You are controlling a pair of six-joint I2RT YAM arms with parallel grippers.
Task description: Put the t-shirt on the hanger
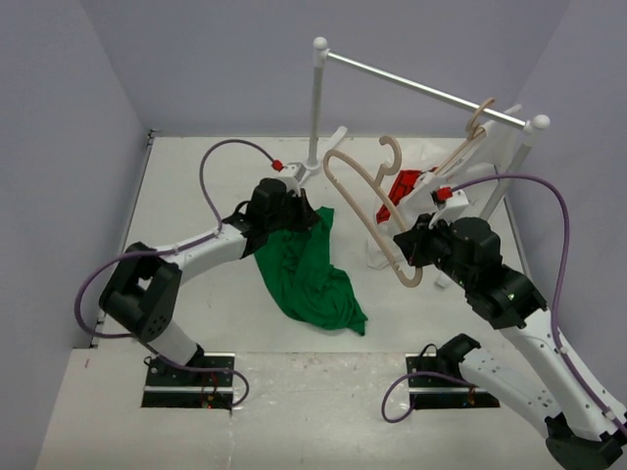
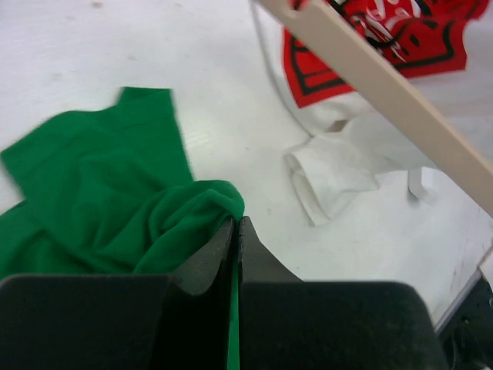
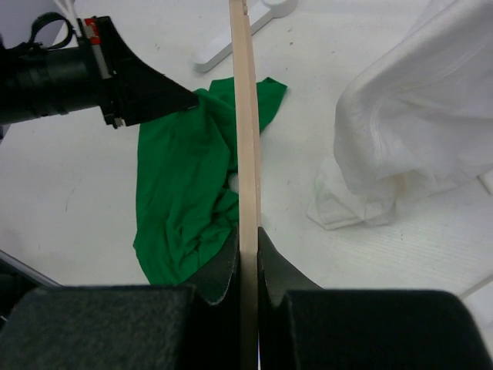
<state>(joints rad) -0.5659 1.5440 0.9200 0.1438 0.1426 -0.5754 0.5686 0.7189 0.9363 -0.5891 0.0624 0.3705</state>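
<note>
Task at an early stage: both items are grasped, but no part of the shirt is on the hanger yet. The left tool is closed on a fold of the crumpled green cotton t-shirt at its far edge; the rest lies bunched on the white table. The right tool is clamped on one end of the light tan wooden triangular hanger and holds it clear of the table, just right of the shirt. Seen from the top camera, the hanger's long axis runs diagonally from far-left to near-right, with its hook pointing towards the back. Left to do, by my judgement: thread a hanger arm into the shirt opening, then seat both shoulders.
</note>
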